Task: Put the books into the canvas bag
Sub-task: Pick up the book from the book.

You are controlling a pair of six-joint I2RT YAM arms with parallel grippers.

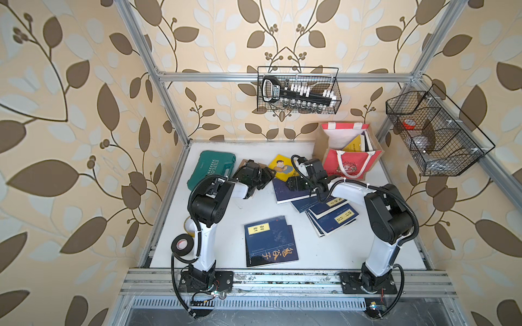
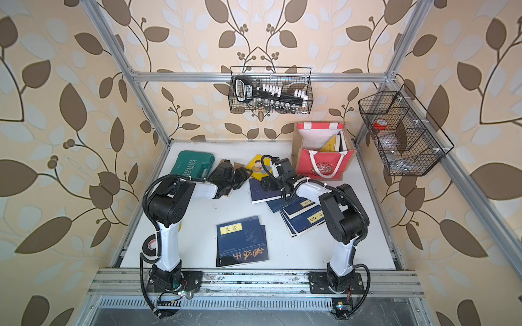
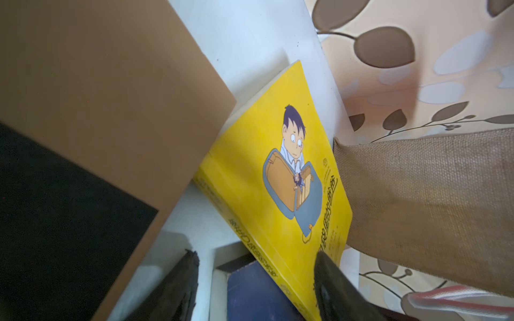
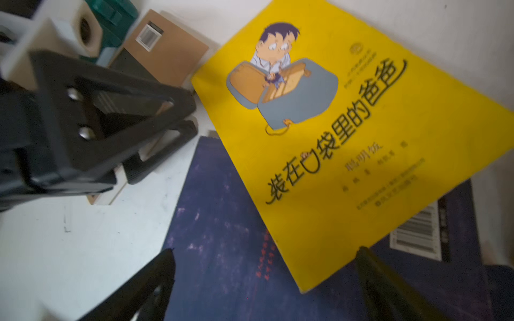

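The canvas bag [image 1: 350,166] stands at the table's [image 1: 226,225] far right corner, with books [image 1: 357,144] in it. Just left of it the cartoon book [image 1: 281,166] overlaps another book [image 4: 222,222]. The tool case [image 1: 211,169] sits far left. A fanned pile [image 1: 333,217] lies right, and two stacked books [image 1: 268,242] lie front centre.

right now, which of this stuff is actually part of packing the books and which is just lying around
Part of the job: canvas bag, yellow cartoon book, navy books, brown-backed book.
Just lying about: green tool case, black tape roll, two wire baskets.
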